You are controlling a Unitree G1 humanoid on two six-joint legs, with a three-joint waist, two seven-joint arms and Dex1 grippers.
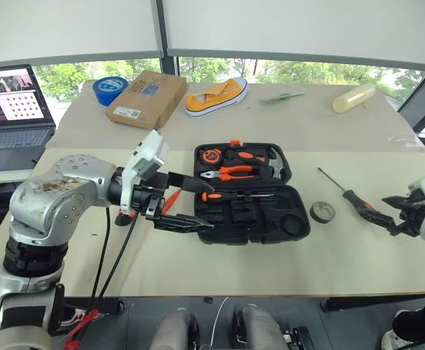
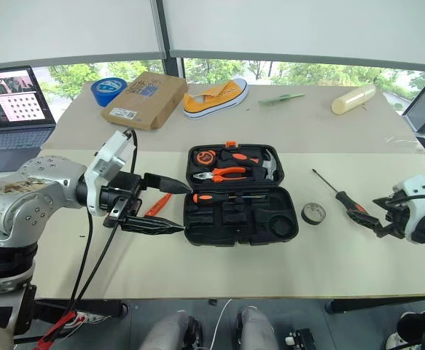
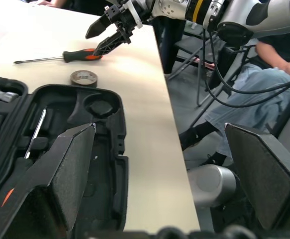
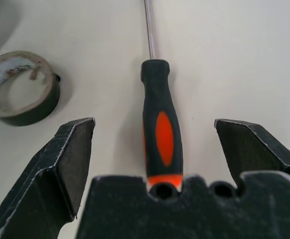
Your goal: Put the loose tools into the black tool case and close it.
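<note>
The left gripper (image 2: pixel 170 207) stands wide open and holds nothing; it hangs just beside the left edge of the black tool case (image 2: pixel 239 195), with one finger near the case rim and the other lower, over the bare counter (image 2: pixel 219 266). The right gripper (image 1: pixel 393 213) is also wide open and empty, and it hovers at the handle end of a screwdriver (image 1: pixel 347 193) that lies on the counter to the right of the case. In the right wrist view the orange-and-black handle (image 4: pixel 160 127) lies between the two spread fingers (image 4: pixel 60 164), and I cannot tell if they touch it.

The case lies open on the counter. In its upper half sit orange-handled pliers (image 1: pixel 234 173) and a hammer (image 1: pixel 276 162); one screwdriver with an orange collar (image 2: pixel 223 197) lies across the middle recess. A small dark tape roll (image 1: pixel 322 212) lies on the counter between the case and the loose screwdriver, apart from both. An orange tool (image 2: pixel 157 205) lies on the counter behind the left gripper, partly hidden.

The cardboard box (image 1: pixel 146 97) at the back has a blue mark and a white label, but the writing is too small to read. A big blue tape roll (image 1: pixel 110 89) lies just left of it, and a yellow shoe (image 1: pixel 216 96) to its right.

The left wrist view shows the empty round recess (image 3: pixel 101 105) of the case close up, and a seated person (image 3: pixel 264 89) beyond the counter edge
</note>
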